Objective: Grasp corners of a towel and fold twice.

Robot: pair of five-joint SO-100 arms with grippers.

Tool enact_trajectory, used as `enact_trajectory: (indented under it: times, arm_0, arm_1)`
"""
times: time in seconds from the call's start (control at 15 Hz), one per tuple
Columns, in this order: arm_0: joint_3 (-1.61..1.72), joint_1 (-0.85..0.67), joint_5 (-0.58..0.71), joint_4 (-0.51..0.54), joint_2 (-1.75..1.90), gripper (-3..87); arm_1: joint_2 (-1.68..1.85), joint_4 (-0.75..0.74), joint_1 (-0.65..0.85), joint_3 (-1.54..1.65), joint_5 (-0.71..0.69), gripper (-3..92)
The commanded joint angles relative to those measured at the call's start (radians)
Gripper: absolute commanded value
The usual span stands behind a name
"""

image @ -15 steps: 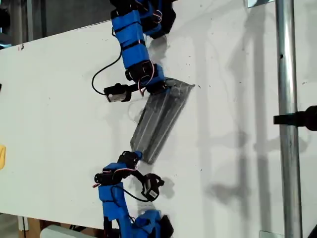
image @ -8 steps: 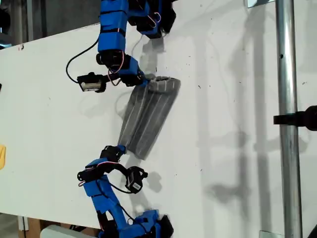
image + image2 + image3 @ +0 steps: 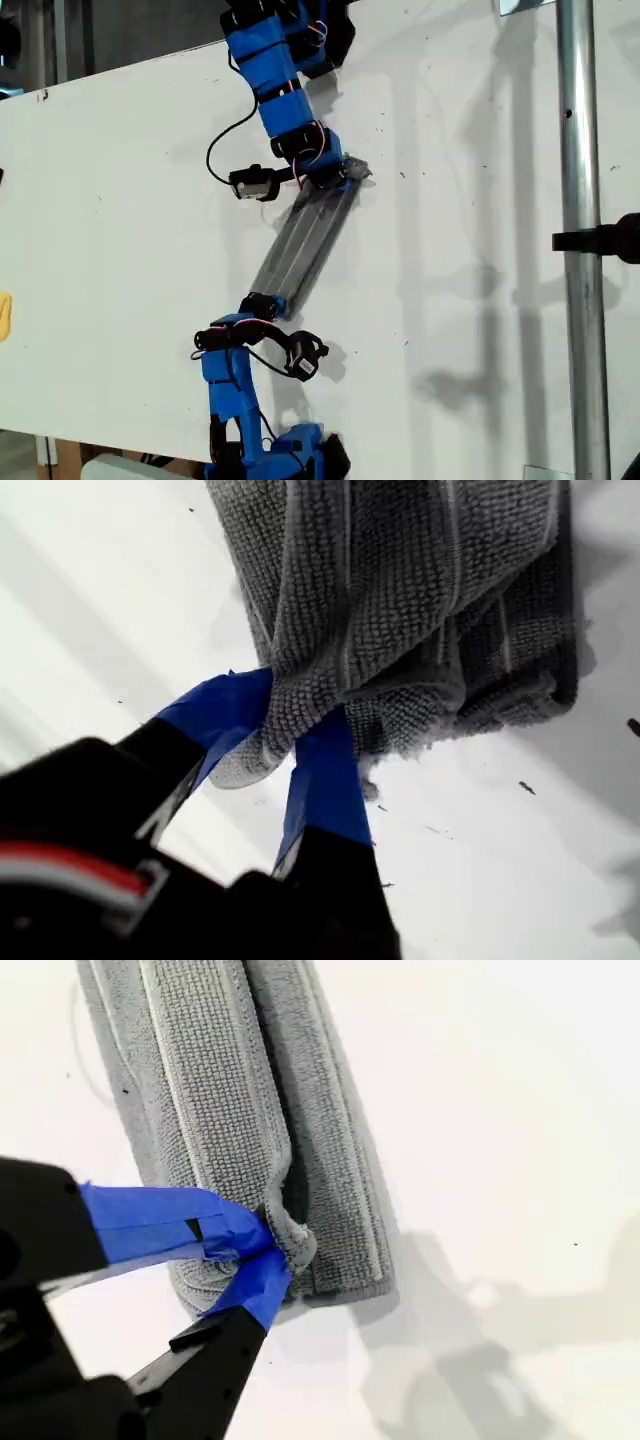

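The grey pinstriped towel (image 3: 305, 240) lies as a narrow folded strip, slanting across the white table (image 3: 480, 150) between the two blue arms. My first gripper (image 3: 295, 715) is shut on a bunched end of the towel (image 3: 400, 580). In the exterior view this looks like the lower arm's gripper (image 3: 335, 178). My second gripper (image 3: 275, 1245) is shut on the end corner of the towel (image 3: 220, 1080). That matches the upper arm's gripper (image 3: 265, 303) in the exterior view.
A vertical metal pole (image 3: 580, 240) with a black clamp (image 3: 612, 240) stands at the exterior view's right. A yellow object (image 3: 3, 315) shows at that view's left edge. The table's far edge runs along the upper left of the exterior view.
Both arms swung the towel toward the exterior view's left, then back right. The strip is now narrower and more stretched than a second ago. Both grippers kept their hold.
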Motion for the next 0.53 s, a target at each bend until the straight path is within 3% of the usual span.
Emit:
enact_trajectory:
  times: [0.0,0.13,0.2,0.27,0.47]
  arm_0:
    - [0.018,0.005,-0.037,-0.026,-0.012,-1.1]
    - [0.011,-0.008,-0.035,-0.014,-0.029,16.2]
    - [-0.003,-0.009,-0.029,0.021,-0.009,21.5]
    - [-0.009,-0.009,-0.029,0.060,0.034,24.2]
    - [-0.025,0.002,-0.055,0.265,0.229,24.7]
  arm_1:
    - [-0.066,-0.043,0.008,0.011,0.038,-0.3]
    - [-0.051,-0.044,0.058,0.048,0.043,0.8]
    - [0.003,-0.018,0.066,0.057,0.043,15.0]
    - [0.069,0.035,0.064,0.057,0.052,25.9]
    - [0.345,0.218,0.009,0.089,0.137,35.4]
